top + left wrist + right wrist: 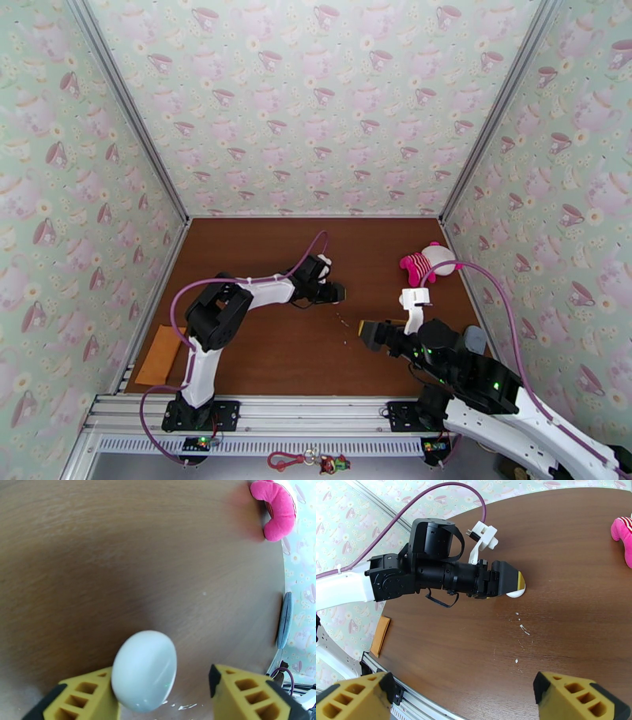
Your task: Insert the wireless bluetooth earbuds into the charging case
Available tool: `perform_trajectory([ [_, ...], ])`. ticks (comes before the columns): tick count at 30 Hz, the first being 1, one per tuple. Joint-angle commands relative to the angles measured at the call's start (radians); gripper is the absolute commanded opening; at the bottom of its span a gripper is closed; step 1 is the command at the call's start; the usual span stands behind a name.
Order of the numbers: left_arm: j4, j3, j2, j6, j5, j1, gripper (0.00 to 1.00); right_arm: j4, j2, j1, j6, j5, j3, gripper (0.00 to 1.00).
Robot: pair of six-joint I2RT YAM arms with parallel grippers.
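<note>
Jaws of the left gripper [336, 293] point across the tabletop [261, 355] from above. The right gripper [365, 330] faces it close by, with only small white marks on the tabletop between them. At the left wrist, those jaws gape wide, and the white charging case [144, 671] rests against one side, clear of the other. At the right wrist, jaws also spread wide hover above the white marks near the case. Insertion looks unstarted. Next, I'd judge, comes steadying and opening the case.
</note>
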Motion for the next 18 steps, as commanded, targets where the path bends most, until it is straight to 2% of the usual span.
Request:
perform_trajectory([
  [1, -0.082, 0.013, 0.028, 0.018, -0.073, 0.018, 0.63, -0.001, 0.000, -0.004, 0.011, -0.013, 0.018, 0.99],
  [6, -0.119, 0.035, 0.024, 0.037, -0.093, 0.018, 0.67, 0.005, -0.002, -0.004, 0.009, -0.015, 0.016, 0.99],
  [8, -0.134, 0.045, 0.022, 0.042, -0.103, 0.018, 0.73, 0.006, -0.002, -0.005, 0.008, -0.015, 0.016, 0.99],
  [13, -0.178, 0.074, 0.018, 0.061, -0.115, 0.018, 0.75, 0.001, -0.003, -0.005, 0.009, -0.017, 0.020, 0.99],
  [18, -0.236, 0.122, -0.001, 0.088, -0.177, 0.024, 0.77, -0.007, -0.008, -0.005, 0.012, -0.014, 0.023, 0.99],
])
